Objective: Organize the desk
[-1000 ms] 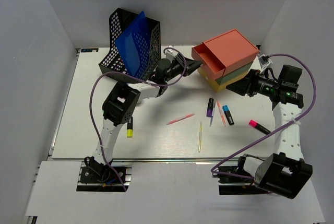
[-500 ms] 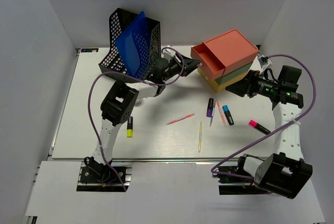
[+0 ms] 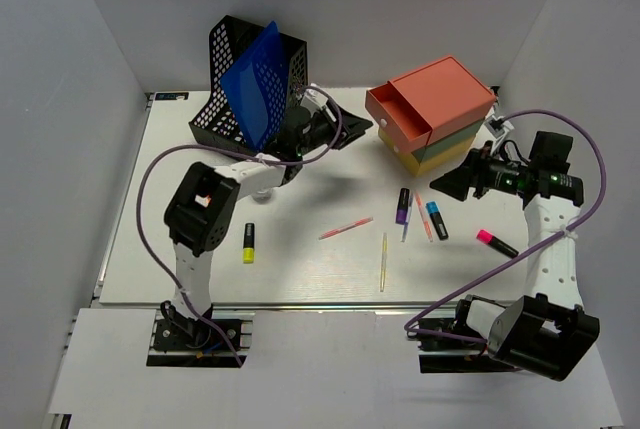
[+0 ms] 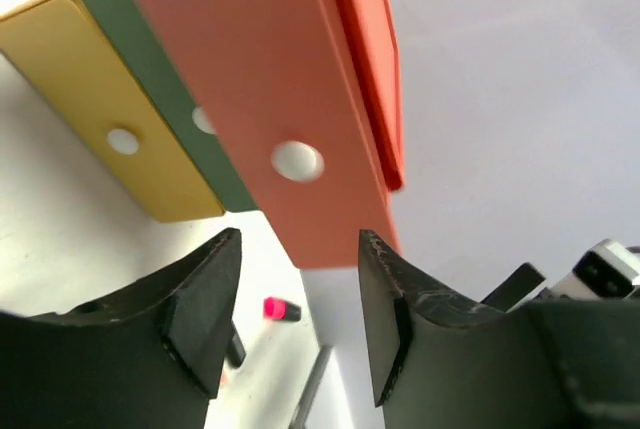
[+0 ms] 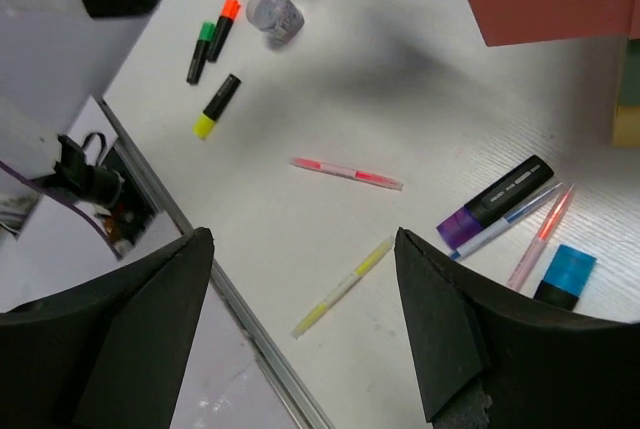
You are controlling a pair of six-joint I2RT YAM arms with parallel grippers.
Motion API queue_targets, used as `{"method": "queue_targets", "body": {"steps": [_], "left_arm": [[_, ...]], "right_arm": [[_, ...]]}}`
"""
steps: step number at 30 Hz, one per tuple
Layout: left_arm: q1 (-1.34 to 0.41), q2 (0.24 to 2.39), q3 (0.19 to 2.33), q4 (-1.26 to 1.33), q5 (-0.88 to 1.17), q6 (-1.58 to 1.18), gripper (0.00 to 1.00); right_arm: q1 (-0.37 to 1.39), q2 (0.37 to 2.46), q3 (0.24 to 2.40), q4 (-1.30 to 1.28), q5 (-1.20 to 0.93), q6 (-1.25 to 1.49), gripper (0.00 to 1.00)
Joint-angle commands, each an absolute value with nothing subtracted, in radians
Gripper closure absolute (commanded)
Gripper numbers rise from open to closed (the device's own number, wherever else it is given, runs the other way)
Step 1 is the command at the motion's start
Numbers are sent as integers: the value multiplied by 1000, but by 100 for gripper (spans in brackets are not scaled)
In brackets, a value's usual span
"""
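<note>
Across the middle of the scene lies the desk (image 3: 160, 249), a white tabletop that fills the floor between the pale walls and carries everything else. At its far right stands a drawer unit (image 3: 440, 114) of three stacked drawers: yellow drawer (image 4: 90, 89) at the bottom, green drawer (image 4: 150, 49) in the middle, and salmon drawer (image 4: 270, 99) on top, pulled partly out toward the left. The left gripper (image 4: 298, 249) hangs just left of that drawer's front, its jaws parted with nothing between them. At the far left a black mesh holder (image 3: 225, 99) holds a tilted blue folder (image 3: 255, 79). The right gripper (image 5: 302, 249) hovers above the right side of the desk, jaws spread wide and empty. Loose on the surface lie a purple marker (image 3: 402, 206), a blue-capped marker (image 3: 436, 219), a pink marker (image 3: 495, 242) near the right edge, a pink pen (image 3: 346, 227), a yellow pen (image 3: 383, 261) and a yellow highlighter (image 3: 248, 243) toward the near left.
</note>
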State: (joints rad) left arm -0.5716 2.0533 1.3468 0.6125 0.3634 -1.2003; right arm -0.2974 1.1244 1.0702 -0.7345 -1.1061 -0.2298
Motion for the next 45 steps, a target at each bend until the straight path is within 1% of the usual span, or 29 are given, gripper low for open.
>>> {"method": "queue_targets", "body": {"steps": [1,2,3,4,5,6,7,8,9,10,12,13,15,16,17,19,20,22,23,24,25,26,28,29,30,34,41,45], "left_arm": [[-571,1877,1341,371,376,-987,43],[-580,1852,1344,318,370,-945,44],[-580,1829,1347,254,339,-907,47],[-590,1775,1345,141,318,-825,53],[-591,1749,1341,93,295,-792,56],[-600,1720,1329,45,257,-757,61],[-600,1694,1310,7,241,-750,75],[-600,1640,1284,-106,220,-744,81],[-600,1611,1266,-151,201,-715,87],[-600,1585,1252,-232,155,-700,94],[-600,1504,1213,-313,91,-651,99],[-600,1482,1207,-398,24,-641,100],[-600,1436,1198,-486,-63,-606,100],[-600,1431,1198,-565,-131,-598,98],[-591,1422,1203,-609,-165,-591,85],[-578,1422,1203,-700,-221,-583,74],[-578,1425,1203,-722,-279,-581,64],[-578,1439,1204,-761,-339,-561,54],[-578,1443,1206,-771,-388,-561,51],[-578,1450,1206,-776,-417,-560,44],[-578,1468,1207,-785,-443,-558,40],[-578,1480,1210,-795,-481,-561,38],[-578,1517,1221,-796,-512,-555,27],[-578,1532,1226,-798,-523,-552,25],[-578,1551,1230,-798,-547,-546,17],[-569,1644,1253,-764,-574,-514,11],[-551,1772,1325,-704,-551,-474,10],[-514,1808,1322,-660,-523,-463,10]], "right_arm": [[-281,1104,1138,-949,-1141,-553,23],[-278,1103,1141,-989,-1140,-608,25],[-264,1104,1146,-1029,-1138,-667,29],[-258,1101,1146,-1096,-1128,-716,32],[-246,1098,1141,-1117,-1120,-756,36],[-235,1094,1128,-1132,-1112,-811,44],[-227,1080,1120,-1140,-1095,-828,48],[-215,1071,1108,-1137,-1088,-840,51],[-201,1063,1097,-1128,-1078,-845,56],[-183,1045,1077,-1115,-1065,-841,58],[-164,1028,1059,-1066,-1045,-809,60],[-132,1014,1037,-1045,-1022,-793,60],[-111,1006,1020,-984,-988,-755,61],[-74,1008,1013,-964,-951,-714,61],[-60,1014,1000,-927,-915,-678,59],[-19,1026,991,-893,-873,-639,52],[30,1031,985,-881,-856,-624,48],[58,1043,982,-847,-810,-595,44],[75,1045,979,-836,-798,-591,41],[86,1049,979,-833,-772,-589,40],[101,1055,977,-822,-762,-584,38],[112,1058,977,-821,-756,-578,36],[129,1065,971,-810,-747,-575,35],[133,1068,966,-805,-747,-563,34],[138,1068,959,-804,-747,-563,33],[147,1066,939,-785,-742,-551,30],[150,1063,943,-796,-726,-561,30],[149,1062,945,-798,-718,-561,29]]}}
